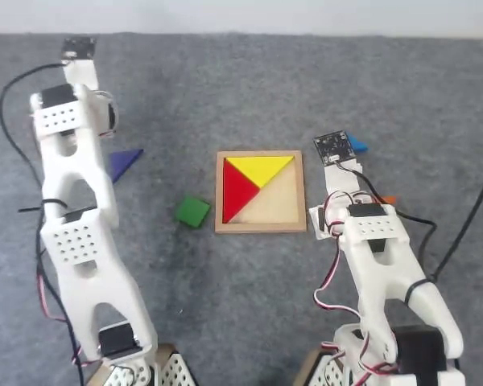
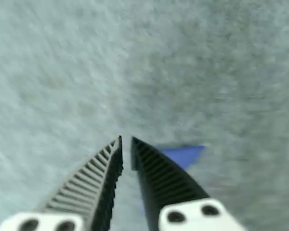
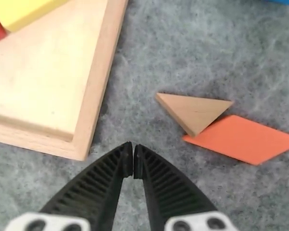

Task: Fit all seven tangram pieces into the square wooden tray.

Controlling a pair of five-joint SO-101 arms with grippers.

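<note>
Grey felt covers the table [image 1: 225, 96].

1. Square wooden tray [image 1: 260, 228], light wood with a raised rim, at about the middle of the table.
2. Large yellow triangle [image 1: 259, 168], inside the tray, with its long side against the tray's far edge.
3. Large red triangle [image 1: 239, 195], inside the tray, with its long side against the tray's left edge. It touches the yellow one along a diagonal running from the far-left corner. The tray's near-right half shows bare wood.
4. Green square block [image 1: 192, 211], flat on the felt just beside the tray's left edge, near its near-left corner.
5. Dark blue triangle [image 1: 122, 163], on the felt well to the left of the tray, next to the left arm.
6. Bright blue piece [image 1: 358, 146], right of the tray's far-right corner and partly hidden by the right arm's camera board, so its shape cannot be told.
7. Plain wooden triangle [image 3: 192, 111], on the felt right of the tray, with one point lying on the orange parallelogram [image 3: 243, 139].
8. Left gripper [image 2: 125, 140], low over the felt, fingers drawn almost together with a thin slit between them and nothing held. The dark blue triangle lies just beside one finger.
9. Right gripper [image 3: 133, 147], fingertips touching and holding nothing, above the felt just outside the tray's near-right corner, between the tray and the wooden triangle.
</note>
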